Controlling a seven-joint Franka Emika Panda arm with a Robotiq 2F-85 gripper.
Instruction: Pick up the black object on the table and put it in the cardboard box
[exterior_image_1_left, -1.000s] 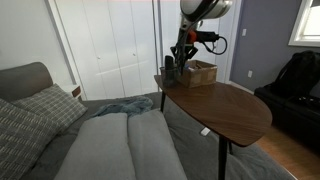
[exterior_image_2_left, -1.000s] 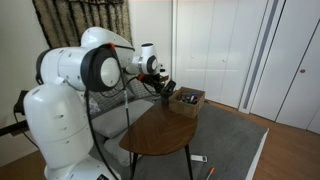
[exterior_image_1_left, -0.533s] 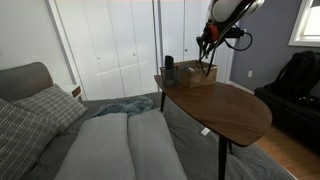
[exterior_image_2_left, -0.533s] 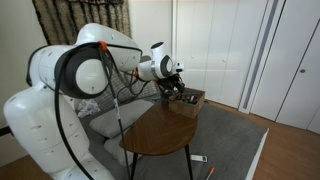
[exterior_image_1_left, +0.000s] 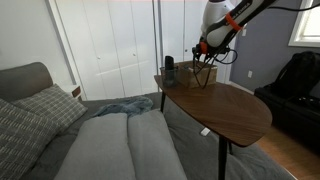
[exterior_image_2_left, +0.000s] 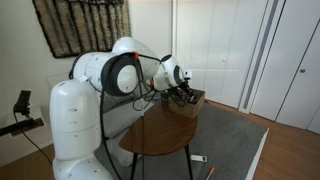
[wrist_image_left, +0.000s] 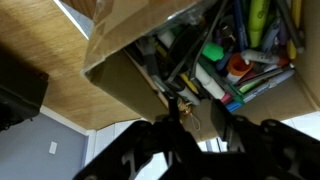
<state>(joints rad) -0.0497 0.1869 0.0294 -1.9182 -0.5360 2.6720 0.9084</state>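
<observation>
The black object (exterior_image_1_left: 169, 68), a small dark upright cylinder, stands on the wooden table (exterior_image_1_left: 225, 110) at its far end, just beside the cardboard box (exterior_image_1_left: 205, 75). My gripper (exterior_image_1_left: 203, 60) hangs over the box, apart from the cylinder. In an exterior view the gripper (exterior_image_2_left: 186, 94) is above the box (exterior_image_2_left: 194, 101). The wrist view looks into the open box (wrist_image_left: 120, 70), which holds several pens and markers (wrist_image_left: 235, 60). The gripper's fingers (wrist_image_left: 198, 128) are spread with nothing between them.
A grey bed with cushions (exterior_image_1_left: 110, 140) lies against the table's side. A large black bag (exterior_image_1_left: 300, 75) sits beyond the table. White closet doors (exterior_image_1_left: 110, 45) stand behind. A small white item (exterior_image_2_left: 199, 158) lies on the floor under the table (exterior_image_2_left: 160, 130).
The gripper has moved from right beside the black cylinder over to above the box. The cylinder has stayed standing in the same place on the table.
</observation>
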